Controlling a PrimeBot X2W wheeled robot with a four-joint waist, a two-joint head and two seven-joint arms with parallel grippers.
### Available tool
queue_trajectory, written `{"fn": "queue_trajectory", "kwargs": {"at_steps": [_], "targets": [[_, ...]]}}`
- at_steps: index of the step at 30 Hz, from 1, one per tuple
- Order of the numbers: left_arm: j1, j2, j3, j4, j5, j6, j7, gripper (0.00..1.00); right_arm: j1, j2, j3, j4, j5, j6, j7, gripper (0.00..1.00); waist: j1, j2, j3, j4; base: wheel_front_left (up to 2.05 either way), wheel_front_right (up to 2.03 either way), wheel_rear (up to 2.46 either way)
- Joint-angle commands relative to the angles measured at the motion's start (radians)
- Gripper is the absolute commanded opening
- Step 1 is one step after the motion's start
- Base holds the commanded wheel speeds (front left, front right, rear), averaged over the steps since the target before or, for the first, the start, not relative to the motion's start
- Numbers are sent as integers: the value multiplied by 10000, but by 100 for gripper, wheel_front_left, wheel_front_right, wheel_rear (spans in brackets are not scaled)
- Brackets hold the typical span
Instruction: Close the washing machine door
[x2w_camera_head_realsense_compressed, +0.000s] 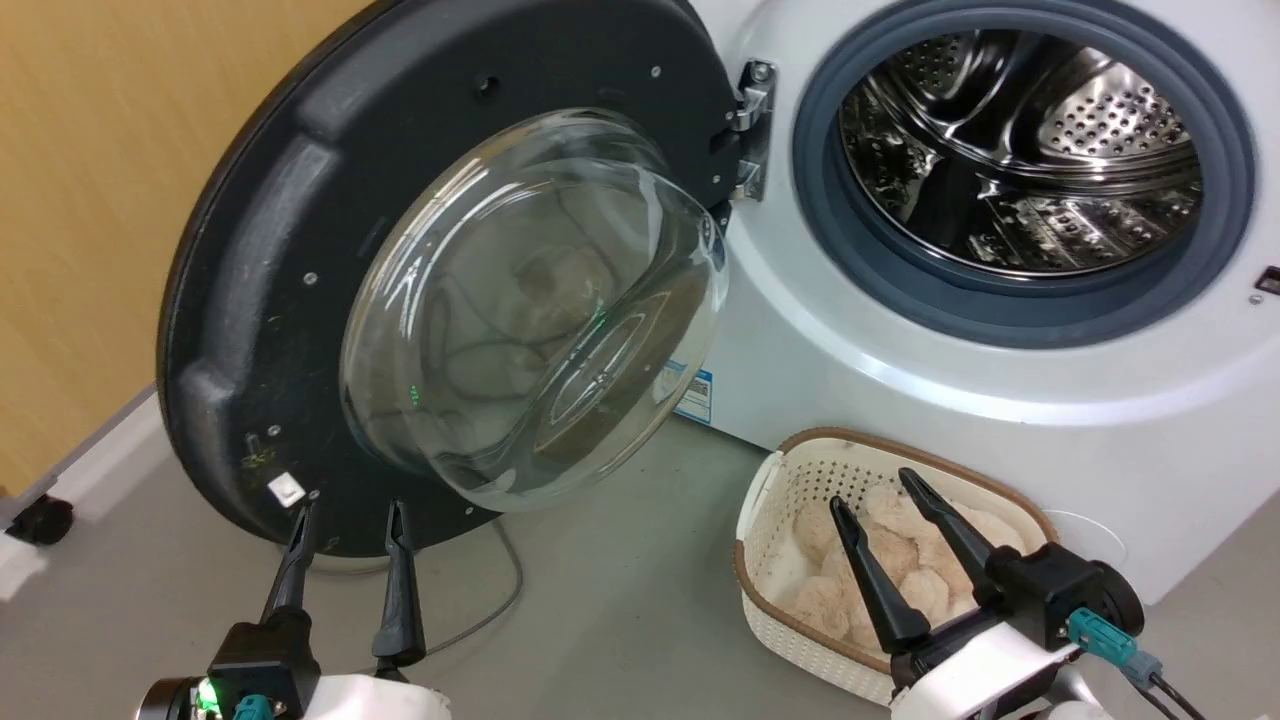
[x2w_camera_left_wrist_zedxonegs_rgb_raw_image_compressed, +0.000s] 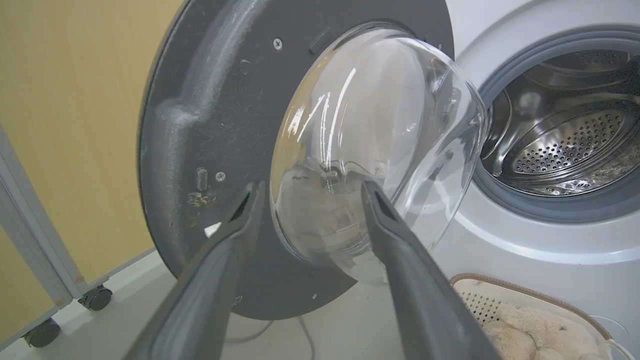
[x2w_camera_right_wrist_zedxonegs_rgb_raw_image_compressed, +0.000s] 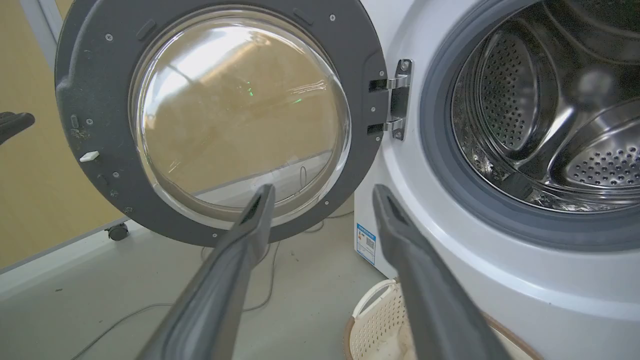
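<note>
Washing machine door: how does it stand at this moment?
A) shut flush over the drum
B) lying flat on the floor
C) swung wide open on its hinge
C: the washing machine door hangs from its hinge, swung out to the left, leaving the steel drum and grey gasket fully exposed.

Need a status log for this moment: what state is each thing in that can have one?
washing machine door: wide open, swung out leftward.
washing machine: front uncovered, drum exposed.
basket: upright, holding pale fluffy items.
left gripper: open, empty, by the door's lower rim.
right gripper: open, empty, over the basket.
</note>
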Motion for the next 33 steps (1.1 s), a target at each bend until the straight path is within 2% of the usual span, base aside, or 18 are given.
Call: {"fn": "queue_trajectory", "kwargs": {"at_steps": [1, 33], "targets": [[177, 1, -17, -67, -89, 76, -104, 100, -155, -74, 70, 36, 131, 4, -96, 100, 0, 0, 5, 72, 0, 0, 0], [375, 1, -92, -307, -385, 351, -753, 100, -379, -253, 760, 294, 561, 6, -747, 100, 0, 0, 115, 1434, 0, 0, 0]]}}
